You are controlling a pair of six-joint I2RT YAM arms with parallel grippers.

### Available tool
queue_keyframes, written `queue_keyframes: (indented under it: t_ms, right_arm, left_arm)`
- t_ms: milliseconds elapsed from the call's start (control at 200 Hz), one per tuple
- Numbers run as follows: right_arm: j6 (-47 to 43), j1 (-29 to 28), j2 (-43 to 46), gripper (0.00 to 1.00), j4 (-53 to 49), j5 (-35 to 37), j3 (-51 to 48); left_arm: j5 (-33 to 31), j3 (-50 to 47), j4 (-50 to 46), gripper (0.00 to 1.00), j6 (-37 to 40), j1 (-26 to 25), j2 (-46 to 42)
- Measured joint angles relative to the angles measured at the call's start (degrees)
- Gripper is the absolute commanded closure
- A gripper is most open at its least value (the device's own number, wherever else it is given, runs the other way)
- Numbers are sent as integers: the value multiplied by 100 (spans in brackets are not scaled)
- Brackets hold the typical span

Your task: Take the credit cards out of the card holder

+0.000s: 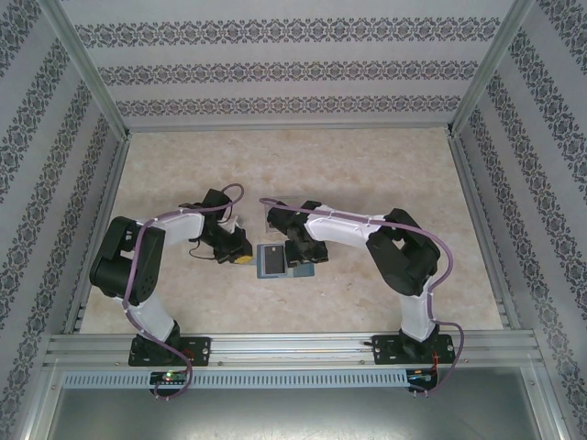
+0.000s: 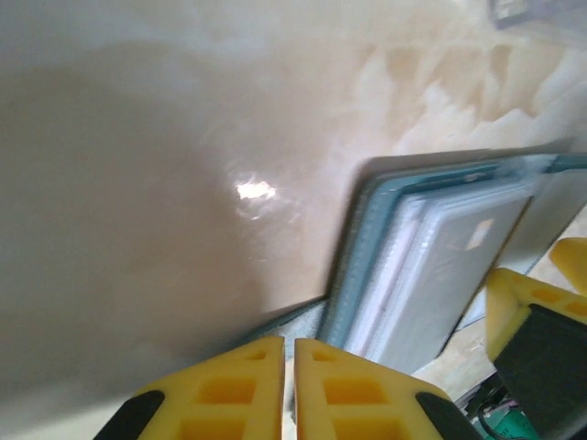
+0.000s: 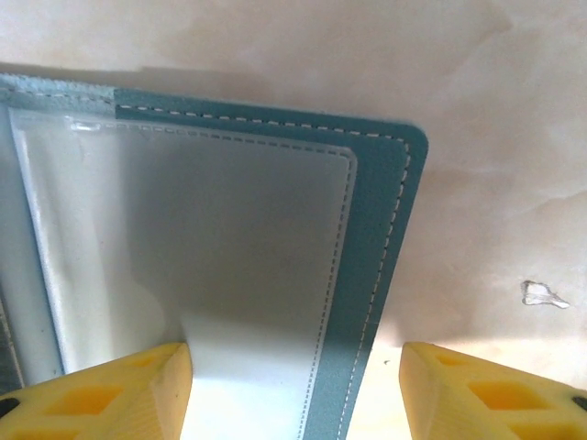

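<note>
Our left gripper [image 2: 287,390] is clenched on nothing, just beside the wallet [image 2: 367,275], probably to steady its edge. Our right gripper [image 3: 295,394] is released and straddles the wallet's far panel, likely to reach a pocket. We count one wallet, lying between the two grippers. One dark card [image 1: 272,259] shows; any others we cannot count.

The top view is evenly and diffusely lit with only faint shadows, the left wrist view is blurred throughout, with a white glare spot on the table [image 2: 138,183] near centre and heavy shade toward 8 o'clock, and the right wrist view renders the card holder [image 3: 385,229] stitching sharply.
</note>
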State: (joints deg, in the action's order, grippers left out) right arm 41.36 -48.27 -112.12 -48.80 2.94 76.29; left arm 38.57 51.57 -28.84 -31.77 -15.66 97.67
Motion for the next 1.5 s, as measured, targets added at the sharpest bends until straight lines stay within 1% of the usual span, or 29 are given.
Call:
queue_keyframes:
  t_ms: [160,440,639,774,834,944,999,1164,1284,1359,1499]
  right_arm:
    - [-2,0,114,38,-15,2,-68]
    - [-42,2,323,39,-50,2,-74]
    - [-109,17,629,45,-57,-28,-111]
    - [-125,96,887,54,-13,-125,-170]
    - [-127,151,966,59,57,-236,-203]
    - [-92,258,1054,64,365,-553,-341]
    - [-66,315,1084,66,614,-780,-481]
    - [177,437,1095,76,1434,-1506,-935]
    - [378,507,1093,83,1926,-1884,-1137]
    - [470,544,1084,84,2221,-2063,-1207]
    - [573,597,966,83,2653,-2317,-1279]
  left_arm:
    - [-48,293,-131,90,-66,-149,-192]
    - [-151,636,-184,91,-201,-450,-195]
    - [-179,708,-179,92,-367,-662,-46]
    - [-221,734,-177,93,-442,-767,90]
    - [-258,761,-177,93,-452,-802,149]
    - [-310,785,-173,94,-468,-826,240]
    - [-343,793,-177,95,-470,-837,291]
    - [-437,798,-177,96,-470,-863,426]
    - [-439,798,-177,97,-470,-905,442]
    - [-452,798,-175,97,-470,-914,448]
    - [-474,798,-177,97,-470,-914,479]
